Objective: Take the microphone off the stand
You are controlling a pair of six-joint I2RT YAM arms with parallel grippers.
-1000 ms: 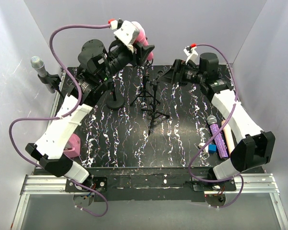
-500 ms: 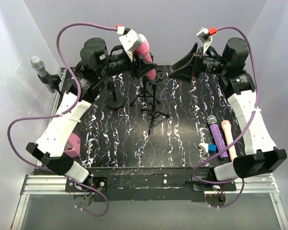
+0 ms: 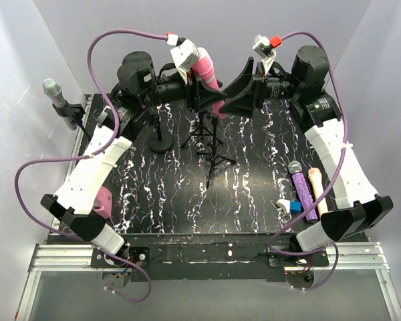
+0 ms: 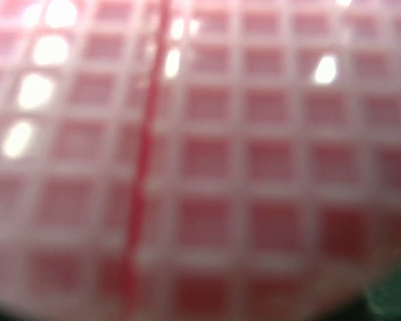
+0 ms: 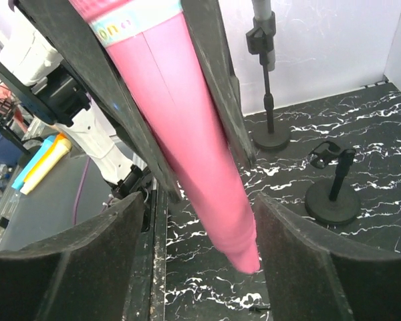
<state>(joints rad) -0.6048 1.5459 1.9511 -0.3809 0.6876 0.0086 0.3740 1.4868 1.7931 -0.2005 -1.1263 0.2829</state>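
My left gripper [image 3: 200, 90] is shut on the pink microphone [image 3: 207, 70] and holds it tilted in the air above the black tripod stand [image 3: 210, 137], clear of it. In the left wrist view the microphone's pink mesh head [image 4: 200, 160] fills the frame and hides the fingers. My right gripper [image 3: 230, 100] is open with its fingers on either side of the microphone's tapered lower end [image 5: 207, 174], with gaps on both sides. The right wrist view shows the right gripper [image 5: 200, 200] straddling that end, and the left gripper's dark fingers [image 5: 214, 73] clamped higher on the handle.
A silver microphone [image 3: 57, 100] sits in a stand at the far left. A round-base stand [image 3: 160, 140] is beside the tripod. A purple microphone [image 3: 301, 190], a peach one [image 3: 319, 190] and a blue block [image 3: 294, 206] lie at the right. A pink object [image 3: 101, 200] lies at the left.
My right arm rose and swung left until its open jaws came around the pink microphone's lower end. The left arm shifted the microphone slightly rightward.
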